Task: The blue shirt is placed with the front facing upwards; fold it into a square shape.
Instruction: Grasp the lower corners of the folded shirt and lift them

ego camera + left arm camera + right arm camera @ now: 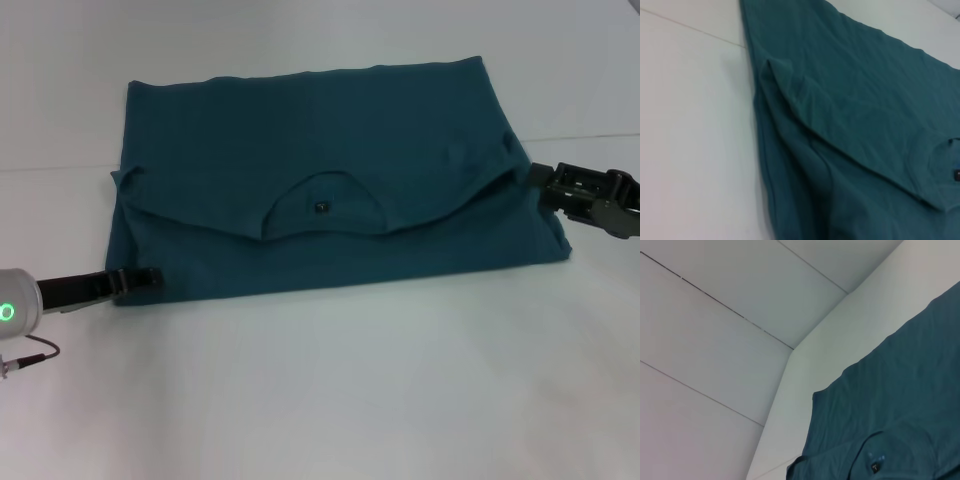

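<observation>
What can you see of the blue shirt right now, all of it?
The blue shirt is dark teal, soft matte cloth, lying flat on the white table, folded into a wide rectangle. Its top part is folded down toward the robot, so the round collar shows mid-cloth; no print is visible. The left hand sits at its near left corner and the right hand at its right edge, where the fold ends.

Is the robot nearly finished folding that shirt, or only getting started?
Partway, it seems. The blue shirt already lies on the white table folded once into a wide rectangle, its collar showing on the folded-over layer. The left gripper is at its near left corner, the right gripper at its right edge. Still left: folding the sides in to make a square.
</observation>
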Tool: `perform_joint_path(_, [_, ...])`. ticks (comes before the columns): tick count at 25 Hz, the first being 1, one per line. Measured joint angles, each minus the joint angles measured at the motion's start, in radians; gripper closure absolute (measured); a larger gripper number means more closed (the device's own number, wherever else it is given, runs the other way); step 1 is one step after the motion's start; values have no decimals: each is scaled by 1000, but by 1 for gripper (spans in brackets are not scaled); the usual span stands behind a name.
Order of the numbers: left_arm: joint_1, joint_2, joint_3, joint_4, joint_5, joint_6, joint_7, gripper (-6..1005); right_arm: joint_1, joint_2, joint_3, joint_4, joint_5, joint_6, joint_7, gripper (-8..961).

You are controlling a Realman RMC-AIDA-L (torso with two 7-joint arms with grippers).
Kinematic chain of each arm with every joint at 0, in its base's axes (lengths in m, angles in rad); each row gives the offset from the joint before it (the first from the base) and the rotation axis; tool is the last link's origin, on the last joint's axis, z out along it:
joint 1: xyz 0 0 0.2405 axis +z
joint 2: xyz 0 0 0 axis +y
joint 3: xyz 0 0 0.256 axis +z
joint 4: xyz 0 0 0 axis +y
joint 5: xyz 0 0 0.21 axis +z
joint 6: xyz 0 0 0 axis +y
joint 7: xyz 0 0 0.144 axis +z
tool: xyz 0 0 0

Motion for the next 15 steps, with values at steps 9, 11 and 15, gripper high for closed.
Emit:
perform_joint_path(9, [-15,1,7,-11,0,10,-37,516,-6,0,1,0,0,0,0,338])
perform_joint_path(11, [-18,6,8,-6,0,17,-63,523,-6,0,2,0,0,0,0,339])
perform_joint_path(15, [-22,10,11,-4,0,26,-72,538,-6,0,3,0,2,-1,0,342])
